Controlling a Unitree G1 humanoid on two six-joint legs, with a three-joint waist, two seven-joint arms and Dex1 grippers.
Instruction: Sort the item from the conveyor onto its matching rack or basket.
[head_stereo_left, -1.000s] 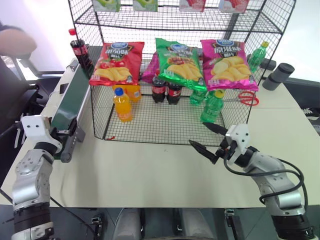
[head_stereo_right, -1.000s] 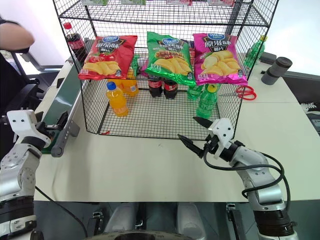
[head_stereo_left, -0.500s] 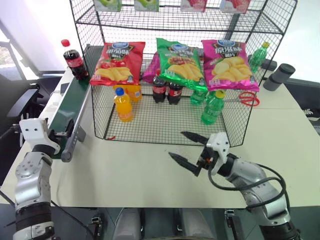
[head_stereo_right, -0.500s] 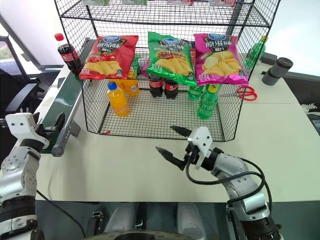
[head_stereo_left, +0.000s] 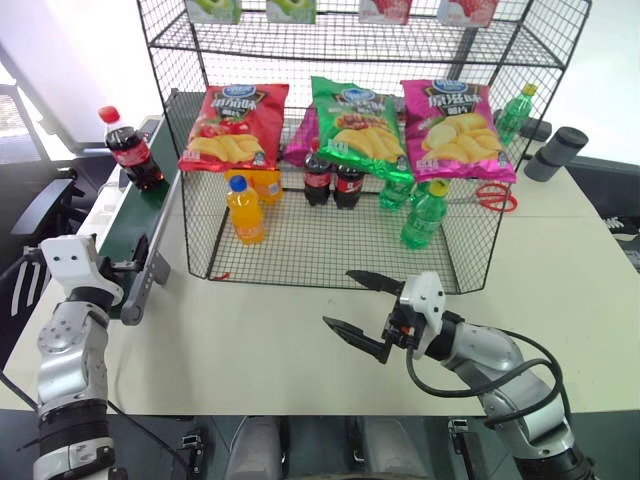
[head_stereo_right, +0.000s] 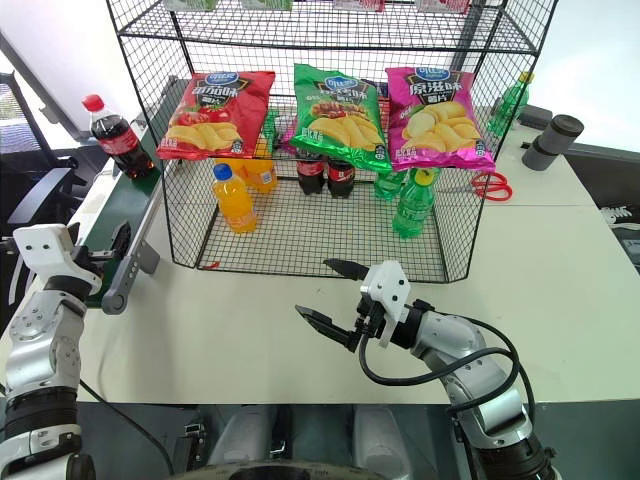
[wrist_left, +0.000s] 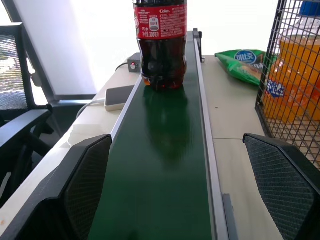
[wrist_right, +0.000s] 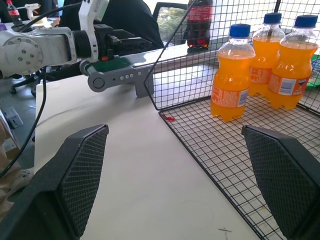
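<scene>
The item, a cola bottle with a red cap and red label, stands upright on the conveyor, a dark green belt in a grey frame left of the rack. In the left wrist view the bottle stands farther up the belt. My left gripper sits open at the belt's near end, with its fingers on either side of it and apart from the bottle. My right gripper hovers open and empty over the table in front of the black wire rack, pointing left.
The rack is hung with red, green and pink chip bags. It holds orange bottles, cola bottles and green bottles. Red scissors and a grey cylinder lie at the right. A chair stands left of the conveyor.
The cola bottle has travelled along the belt toward my left gripper. My right gripper has swung left across the table. A person's hand at the far left has gone.
</scene>
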